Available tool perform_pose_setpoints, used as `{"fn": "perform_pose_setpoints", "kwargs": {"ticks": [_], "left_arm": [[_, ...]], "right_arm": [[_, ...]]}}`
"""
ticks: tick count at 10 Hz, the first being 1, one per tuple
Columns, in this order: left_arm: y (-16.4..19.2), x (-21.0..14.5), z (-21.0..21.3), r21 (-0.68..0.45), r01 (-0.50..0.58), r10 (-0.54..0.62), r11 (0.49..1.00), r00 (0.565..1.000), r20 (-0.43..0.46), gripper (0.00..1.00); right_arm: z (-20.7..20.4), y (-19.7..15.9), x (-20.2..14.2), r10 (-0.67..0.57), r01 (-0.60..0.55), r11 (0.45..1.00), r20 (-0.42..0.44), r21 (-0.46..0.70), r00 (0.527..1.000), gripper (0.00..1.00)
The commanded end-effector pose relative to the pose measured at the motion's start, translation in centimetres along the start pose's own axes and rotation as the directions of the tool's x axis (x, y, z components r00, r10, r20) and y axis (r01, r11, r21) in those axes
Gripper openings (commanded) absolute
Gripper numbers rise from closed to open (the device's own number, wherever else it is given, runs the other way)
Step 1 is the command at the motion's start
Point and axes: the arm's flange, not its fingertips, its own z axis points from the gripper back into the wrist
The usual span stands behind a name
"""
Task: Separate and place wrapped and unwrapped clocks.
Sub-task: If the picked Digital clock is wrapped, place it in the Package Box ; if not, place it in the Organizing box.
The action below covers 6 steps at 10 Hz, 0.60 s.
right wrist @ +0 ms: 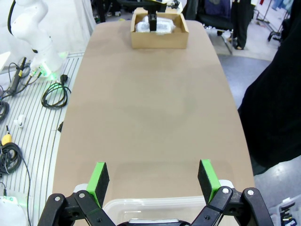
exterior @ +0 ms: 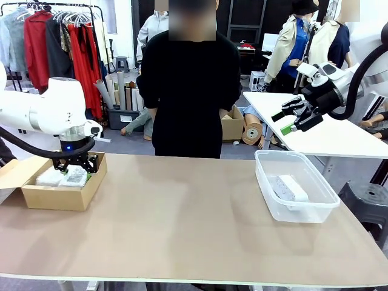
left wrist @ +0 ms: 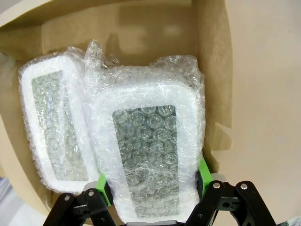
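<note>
At the left end of the table (exterior: 182, 224) stands an open brown cardboard box (exterior: 60, 195), and the left gripper (exterior: 76, 168) is down inside it. In the left wrist view two bubble-wrapped clocks lie side by side in the box: the left wrapped clock (left wrist: 54, 127) rests against the box's wall, and the right wrapped clock (left wrist: 148, 146) partly overlaps it and sits higher. The left gripper's (left wrist: 153, 181) jaws are clamped on the near end of the right wrapped clock, one green pad pressed to each of its long sides, with the bubble wrap bulging around the pads. Both clocks show a white rounded frame around a greyish centre panel under the cloudy wrap. In the front view only white wrapped bundles show under the gripper, so the two cannot be told apart there.

A person in a black top (exterior: 189, 91) stands at the far side of the table, near its middle, hands not on the table.

Toward the right end of the table sits a clear plastic tub (exterior: 295, 200), and one clock (exterior: 290, 188) lies in it, white with a dark speckled label on top; whether it is wrapped cannot be told. The right gripper (exterior: 290, 118) hangs in the air above and behind the tub, holding nothing, its jaws wide apart. In the right wrist view its green fingers (right wrist: 99, 181) stand well apart at the tub's far rim.
</note>
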Motion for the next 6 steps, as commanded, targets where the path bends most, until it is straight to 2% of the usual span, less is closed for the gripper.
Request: {"fn": "perform_pose_setpoints", "kwargs": {"ticks": [1, 6], "left_arm": [[0.44, 0.51, 0.85, -0.004, -0.028, 0.028, 1.0, 1.0, 0.014, 1.0], [0.17, 0.84, 1.69, 0.0, -0.027, 0.027, 1.0, 0.999, 0.027, 1.0]], "right_arm": [[0.15, 0.06, 0.28, 0.005, -0.005, 1.0, -0.001, -0.003, 1.0, 1.0], [0.15, 0.06, 0.28, 0.005, -0.005, 1.0, -0.001, -0.003, 1.0, 1.0]]}}
